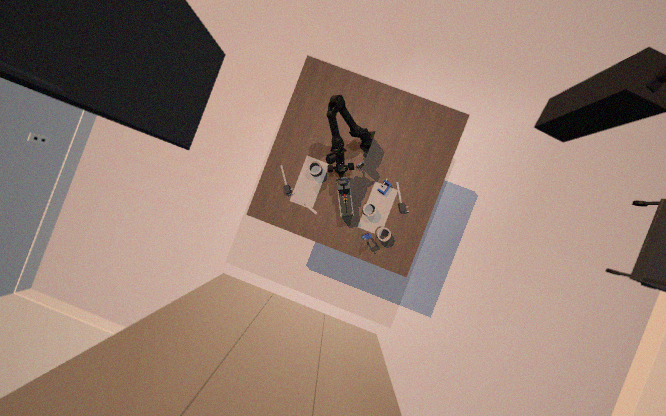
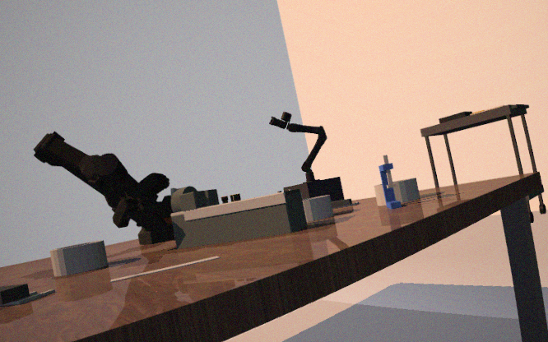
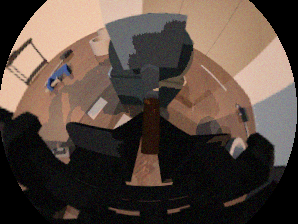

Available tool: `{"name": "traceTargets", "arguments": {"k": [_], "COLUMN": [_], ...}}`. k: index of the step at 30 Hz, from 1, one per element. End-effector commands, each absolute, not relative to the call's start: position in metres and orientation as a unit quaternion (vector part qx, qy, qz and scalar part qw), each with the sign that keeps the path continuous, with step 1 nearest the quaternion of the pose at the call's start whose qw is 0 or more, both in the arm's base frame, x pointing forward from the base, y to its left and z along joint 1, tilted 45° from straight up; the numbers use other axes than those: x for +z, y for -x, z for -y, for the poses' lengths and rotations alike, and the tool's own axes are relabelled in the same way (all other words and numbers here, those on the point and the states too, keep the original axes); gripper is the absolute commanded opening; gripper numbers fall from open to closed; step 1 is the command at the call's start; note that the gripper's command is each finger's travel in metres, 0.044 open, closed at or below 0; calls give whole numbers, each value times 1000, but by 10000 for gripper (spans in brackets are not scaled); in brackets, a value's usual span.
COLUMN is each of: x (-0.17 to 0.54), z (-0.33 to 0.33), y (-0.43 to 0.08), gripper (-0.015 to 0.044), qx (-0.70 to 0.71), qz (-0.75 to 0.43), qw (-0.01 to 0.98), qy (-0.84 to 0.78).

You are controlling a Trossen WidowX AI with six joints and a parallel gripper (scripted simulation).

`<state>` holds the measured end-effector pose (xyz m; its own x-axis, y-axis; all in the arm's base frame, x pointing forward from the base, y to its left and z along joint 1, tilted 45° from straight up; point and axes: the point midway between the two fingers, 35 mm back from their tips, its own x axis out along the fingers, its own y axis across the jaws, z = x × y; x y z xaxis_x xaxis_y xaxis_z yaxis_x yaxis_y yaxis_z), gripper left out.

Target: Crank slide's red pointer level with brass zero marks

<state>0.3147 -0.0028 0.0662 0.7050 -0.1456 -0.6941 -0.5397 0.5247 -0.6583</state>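
The machine [image 1: 346,207] [image 2: 234,225] is a long grey box with a raised grey housing at the end near my arm. The orange-brown crank handle [image 3: 151,137] stands between my fingers in the wrist view. My gripper [image 3: 149,115] is shut on it, at the machine's near end. In the top view a tiny red spot [image 1: 345,196] shows on the slide, with small brass-coloured spots close by. They are too small there to tell whether pointer and marks are level. In the wrist view the housing hides the pointer and marks.
Pale panels lie on both sides of the machine, one left [image 1: 305,192] and one right [image 1: 388,202], with round cups on or near them. A blue clamp-like stand [image 1: 385,181] [image 2: 388,191] [image 3: 59,77] is on the right. Thin white strips and small dark blocks lie farther out.
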Motion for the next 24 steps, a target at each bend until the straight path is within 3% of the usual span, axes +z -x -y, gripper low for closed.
{"name": "traceTargets", "arguments": {"k": [1,24], "x": [59,57], "z": [-1,-3], "y": [-310,-308], "gripper": [0,0], "qx": [135,135], "qz": [-370,-370], "qw": [790,790], "qy": [470,470]}}
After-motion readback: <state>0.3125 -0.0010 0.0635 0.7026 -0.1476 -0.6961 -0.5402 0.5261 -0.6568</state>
